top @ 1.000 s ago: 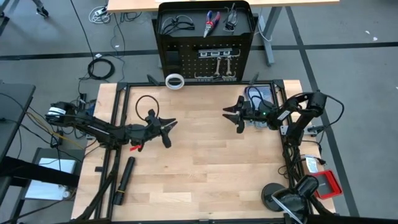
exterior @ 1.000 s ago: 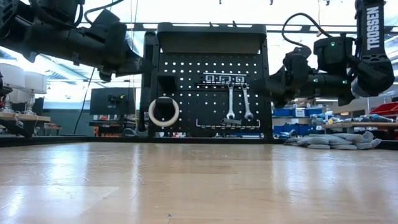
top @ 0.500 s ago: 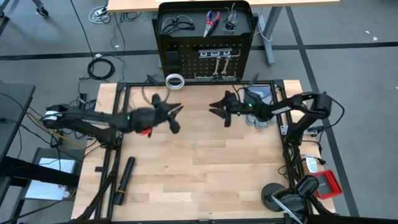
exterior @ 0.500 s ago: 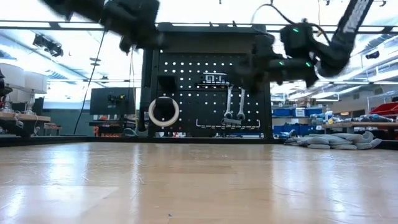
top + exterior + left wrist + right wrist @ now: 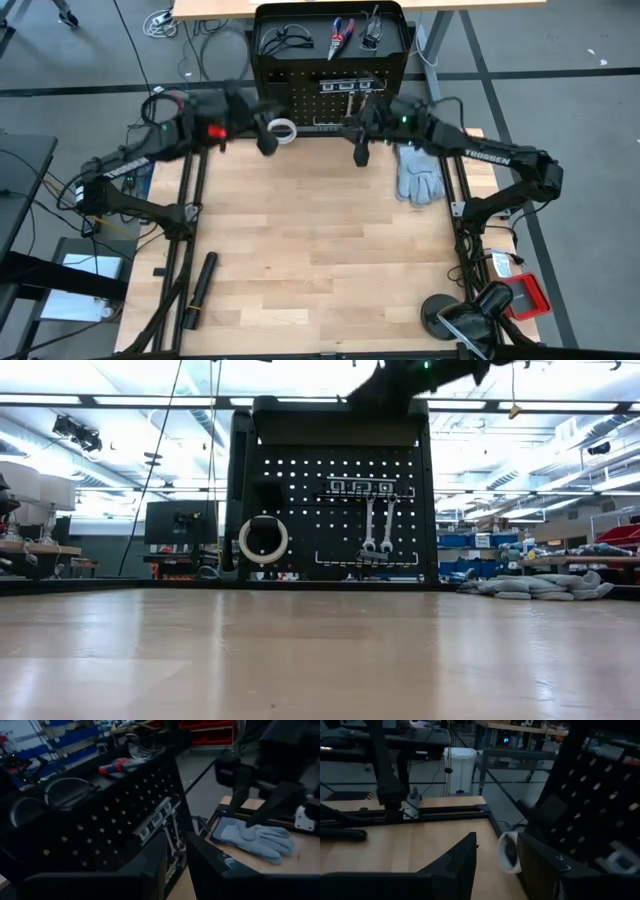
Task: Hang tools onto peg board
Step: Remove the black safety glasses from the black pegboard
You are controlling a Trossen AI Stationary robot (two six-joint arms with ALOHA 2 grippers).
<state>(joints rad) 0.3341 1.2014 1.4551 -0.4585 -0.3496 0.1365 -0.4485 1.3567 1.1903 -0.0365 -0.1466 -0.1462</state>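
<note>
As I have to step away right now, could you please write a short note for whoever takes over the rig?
Left gripper: open, empty, raised near the board, by the tape ring.
Right gripper: open, empty, raised in front of the wrenches.
Done: ring, two wrenches and strip hang on the board.
To do: pliers and glasses lie on the board's top, not on pegs.

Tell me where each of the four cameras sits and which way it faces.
High: overhead, looking down; both arms by the peg board.
Low: tabletop level, facing the peg board; an arm at top.
Left wrist: facing peg board and glove; own fingers below.
Right wrist: facing tape ring; own fingers below.
Shared: tape ring, high and low.
</note>
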